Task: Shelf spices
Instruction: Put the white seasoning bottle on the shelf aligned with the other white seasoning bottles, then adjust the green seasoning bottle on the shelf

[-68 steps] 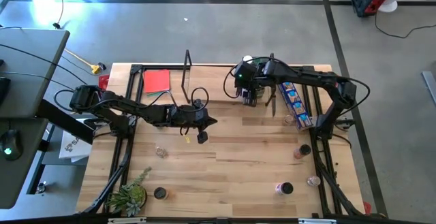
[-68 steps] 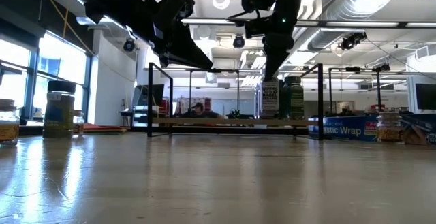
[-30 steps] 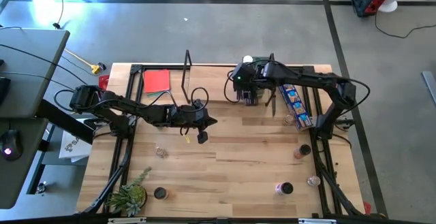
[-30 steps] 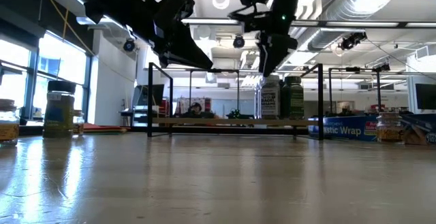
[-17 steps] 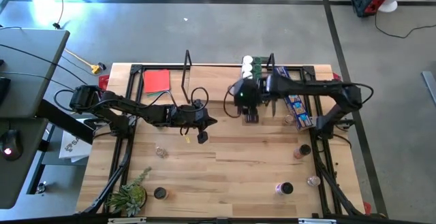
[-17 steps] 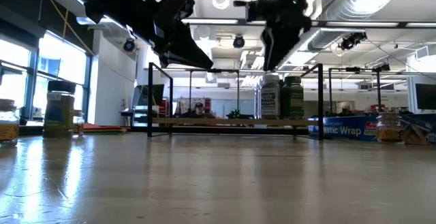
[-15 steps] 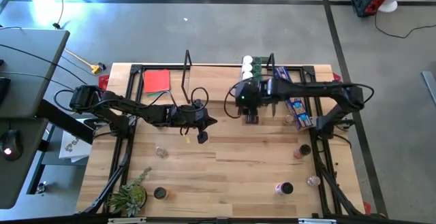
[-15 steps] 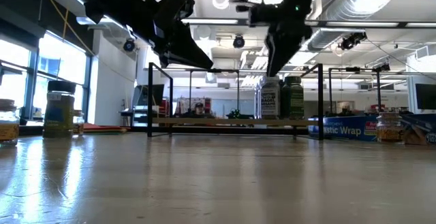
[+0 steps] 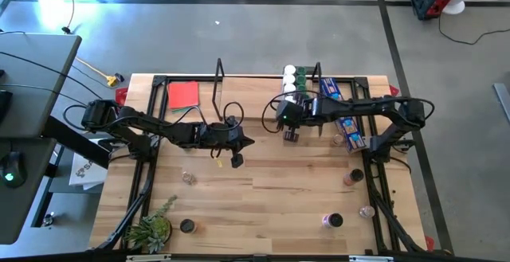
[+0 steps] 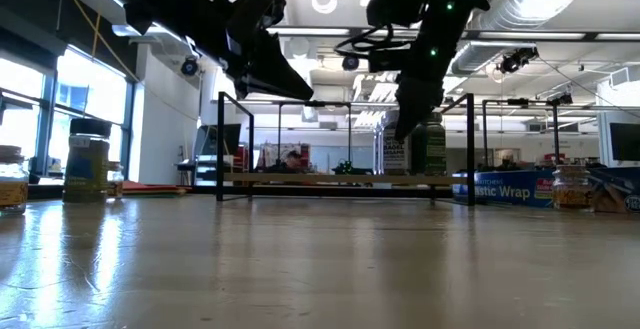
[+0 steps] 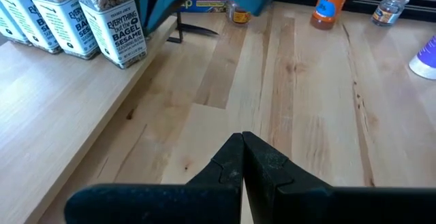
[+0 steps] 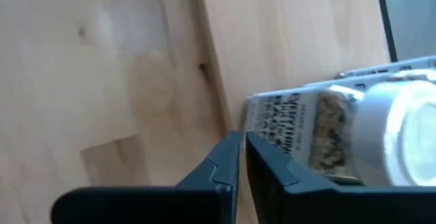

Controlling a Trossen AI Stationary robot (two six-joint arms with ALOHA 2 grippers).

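Two rows of spice jars point(image 9: 295, 75) with white and green tops stand on the shelf point(image 9: 255, 87), next to its right black upright. They show again in the left wrist view as labelled spice jars point(image 11: 109, 20). My right gripper point(image 9: 290, 134) hangs shut and holds nothing. It is just on the near side of those jars, above the table, and a white-capped jar point(image 12: 354, 132) shows beside its fingers. My left gripper point(image 9: 237, 160) is shut and holds nothing, above the middle of the table. More jars stand on the table at the near left point(image 9: 189, 178) and near right point(image 9: 351, 178).
A long blue box point(image 9: 344, 119) lies at the right, just past the shelf's end. A red sheet point(image 9: 182, 94) lies at the far left and a small plant point(image 9: 151, 230) at the near left corner. An orange-labelled bottle point(image 11: 332, 3) stands on the right side.
My right gripper has drawn back from the jars on the shelf toward the table's near edge and sunk a little. It has rolled and its fingers have shut on nothing. Most of the jars it had covered stand in plain view on the shelf.
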